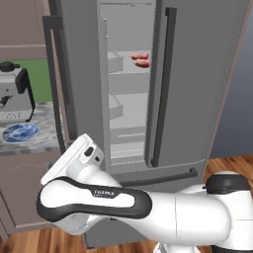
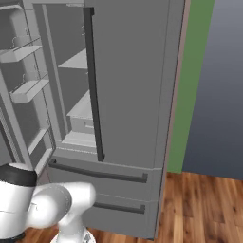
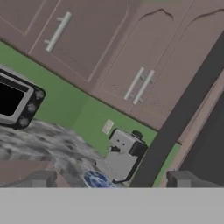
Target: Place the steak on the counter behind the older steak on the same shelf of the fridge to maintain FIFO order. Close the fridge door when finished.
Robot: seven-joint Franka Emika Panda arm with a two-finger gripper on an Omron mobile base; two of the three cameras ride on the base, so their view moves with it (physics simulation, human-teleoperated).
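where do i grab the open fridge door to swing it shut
Grip the long dark vertical handle on the open fridge door, near mid-height, coming from the counter side. The bar stands upright and clear of the panel, so the open gripper should probably span it horizontally.

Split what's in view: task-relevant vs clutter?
Job:
- two steaks, together on one fridge shelf; can't tell newer from older
- open fridge door
- counter
- hand, open, empty

Just there:
- coffee machine
- blue plate
- microwave
- wall cabinets
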